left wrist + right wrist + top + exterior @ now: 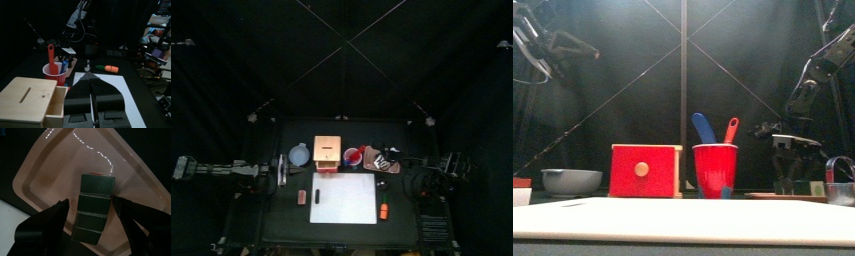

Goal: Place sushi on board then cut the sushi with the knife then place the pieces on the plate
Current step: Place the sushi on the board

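Sushi (93, 208) lies on the tray (60, 163), at 1 o'clock from the board (345, 198). The right end effector (92, 201) is spread astride it. It should pinch squarely on the middle blocks, lest they part. The left end effector (91, 79), pressed together, rests at the bench's 9 o'clock.

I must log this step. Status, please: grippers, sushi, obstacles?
Right gripper open, jaws astride sushi roll. Roll whole, lying on pink tray, not yet on white board. Left gripper shut, resting at left side. Orange toy beside board.
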`<action>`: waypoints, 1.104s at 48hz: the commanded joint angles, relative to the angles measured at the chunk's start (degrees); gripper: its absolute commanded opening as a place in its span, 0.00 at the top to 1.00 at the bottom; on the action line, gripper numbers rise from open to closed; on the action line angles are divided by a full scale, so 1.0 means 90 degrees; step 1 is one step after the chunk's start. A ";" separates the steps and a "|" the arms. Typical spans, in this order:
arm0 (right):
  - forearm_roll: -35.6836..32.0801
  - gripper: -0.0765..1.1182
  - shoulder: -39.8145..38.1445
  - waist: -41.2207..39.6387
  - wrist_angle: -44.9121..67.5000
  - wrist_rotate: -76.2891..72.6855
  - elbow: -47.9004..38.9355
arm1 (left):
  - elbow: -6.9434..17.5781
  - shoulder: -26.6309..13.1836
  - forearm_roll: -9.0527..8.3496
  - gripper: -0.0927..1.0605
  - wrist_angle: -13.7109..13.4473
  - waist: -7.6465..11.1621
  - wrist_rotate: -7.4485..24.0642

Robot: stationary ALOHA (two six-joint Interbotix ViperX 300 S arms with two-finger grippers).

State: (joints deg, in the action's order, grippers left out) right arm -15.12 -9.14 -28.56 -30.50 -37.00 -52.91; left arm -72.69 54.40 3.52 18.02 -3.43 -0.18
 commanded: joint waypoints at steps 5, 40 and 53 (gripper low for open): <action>0.0029 0.37 -0.0068 -0.0020 -0.0039 -0.0010 0.0166 | 0.0059 -0.0020 0.0010 0.82 0.0049 0.0000 0.0000; 0.3291 0.41 -0.0332 0.3135 -0.0908 -0.2539 0.1768 | -0.0137 -0.0020 0.0029 0.82 0.1143 0.0010 -0.0020; 0.0352 0.40 0.0918 0.4053 -0.0889 -0.6611 0.2822 | -0.0244 -0.0020 0.0029 0.82 0.1113 0.0010 -0.0010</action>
